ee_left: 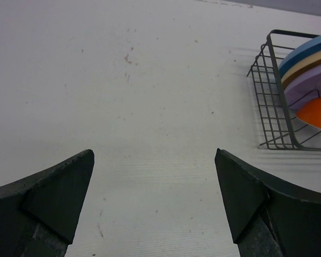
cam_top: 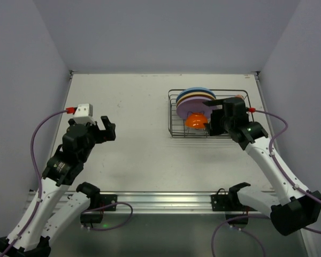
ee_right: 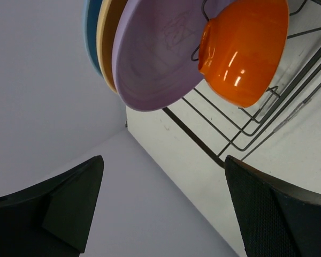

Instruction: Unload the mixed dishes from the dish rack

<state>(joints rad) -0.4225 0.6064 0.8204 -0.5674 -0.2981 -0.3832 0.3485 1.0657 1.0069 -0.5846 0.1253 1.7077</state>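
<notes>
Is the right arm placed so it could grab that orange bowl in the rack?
Probably yes. The right gripper hangs open at the dish rack, and the orange bowl sits nearest it, in front of the plates. The lilac plate close behind the bowl and the rack wires may crowd the grip.

A white table bears faint scuffs. Pale grey walls rise behind and beside it, and a metal rail lines its near edge.
</notes>
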